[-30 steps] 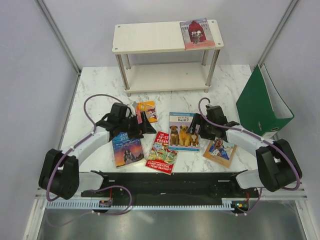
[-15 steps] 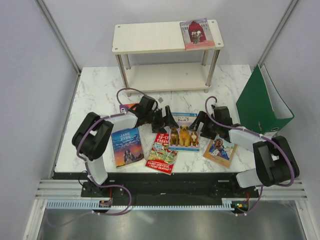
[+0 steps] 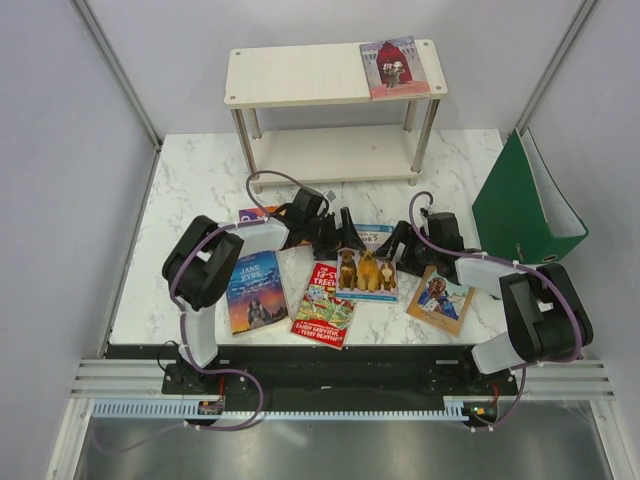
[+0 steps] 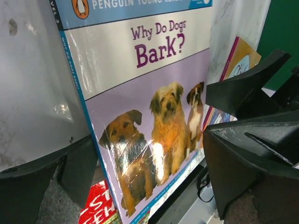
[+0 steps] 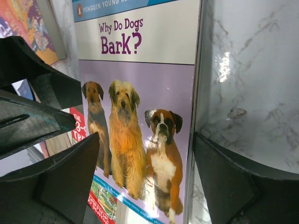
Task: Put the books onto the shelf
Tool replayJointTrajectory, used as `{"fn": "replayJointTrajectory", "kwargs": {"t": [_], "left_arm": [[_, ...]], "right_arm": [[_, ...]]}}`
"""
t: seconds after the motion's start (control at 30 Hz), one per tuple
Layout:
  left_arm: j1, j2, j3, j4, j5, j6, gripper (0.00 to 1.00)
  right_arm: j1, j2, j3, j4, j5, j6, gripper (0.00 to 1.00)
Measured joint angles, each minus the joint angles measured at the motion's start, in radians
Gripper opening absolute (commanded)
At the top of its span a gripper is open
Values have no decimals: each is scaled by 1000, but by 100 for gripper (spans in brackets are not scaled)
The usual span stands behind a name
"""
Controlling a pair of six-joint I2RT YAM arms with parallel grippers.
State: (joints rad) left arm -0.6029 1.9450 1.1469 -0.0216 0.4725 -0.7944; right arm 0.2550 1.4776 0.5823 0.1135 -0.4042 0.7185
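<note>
Marble-patterned table (image 3: 200,190) fills the floor of a grey-walled booth, and the white two-tier shelf (image 3: 300,75) stands at its 12 o'clock edge. One book with a red cover (image 3: 394,68) lies flat on the right end of the top board; the lower board is bare.

At the table's centre lies the dog book (image 3: 366,270), a glossy paperback titled "Why Do Dogs Bark?", blue band on top, three dogs on lilac. Its lower left corner overlaps the red Treehouse book (image 3: 325,305) at 7 o'clock. The dark blue Jane Eyre (image 3: 255,292) lies at 8 o'clock, the tan portrait book (image 3: 440,298) at 4 o'clock. A yellow-purple book (image 3: 255,213) peeks out under the left arm at 10 o'clock. A green binder (image 3: 520,210) stands open at the table's 3 o'clock edge.

The left gripper (image 3: 338,238) sits at the dog book's 11 o'clock corner, the right gripper (image 3: 402,250) at its 3 o'clock edge. Both have fingers spread wide with the cover between them, gripping nothing.
</note>
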Motion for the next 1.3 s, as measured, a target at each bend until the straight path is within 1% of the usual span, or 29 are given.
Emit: {"fn": "replayJointTrajectory", "kwargs": {"t": [0.03,0.1,0.13,0.2,0.23,0.27,0.4,0.5,0.63,0.73,0.87,1.03,1.3], "left_arm": [[-3,5,4,2,-3,-1,86],[-6,11,10,6,-9,-8,74],[-6,16,10,14,-18,-8,57],[-6,35,6,48,-19,-15,29],[-5,43,-1,66,-18,-24,5],[-5,51,-14,90,-11,-28,2],[0,48,-56,160,24,-51,2],[0,5,-96,183,22,-51,2],[-5,-114,-117,155,29,-45,2],[-18,-223,-117,135,54,-29,2],[-22,-312,-117,150,128,-11,2],[-21,-332,-117,170,220,-8,2],[-14,-378,-131,286,323,-33,2]], "right_arm": [[-1,7,-2,11,-7,6,86],[-5,17,-8,37,-24,14,85],[-8,22,-12,51,-29,19,83],[-11,30,-18,75,-43,25,83],[-11,32,-20,82,-47,29,83],[-11,35,-21,89,-49,31,83],[-14,35,-26,98,-55,33,85],[-19,31,-30,104,-65,33,89],[-37,-5,-55,98,-88,23,96],[-61,-63,-97,105,-116,19,98],[-88,-185,-168,218,-201,73,98],[-89,-280,-174,356,-299,135,98],[-90,-304,-174,453,-370,210,98]]}}
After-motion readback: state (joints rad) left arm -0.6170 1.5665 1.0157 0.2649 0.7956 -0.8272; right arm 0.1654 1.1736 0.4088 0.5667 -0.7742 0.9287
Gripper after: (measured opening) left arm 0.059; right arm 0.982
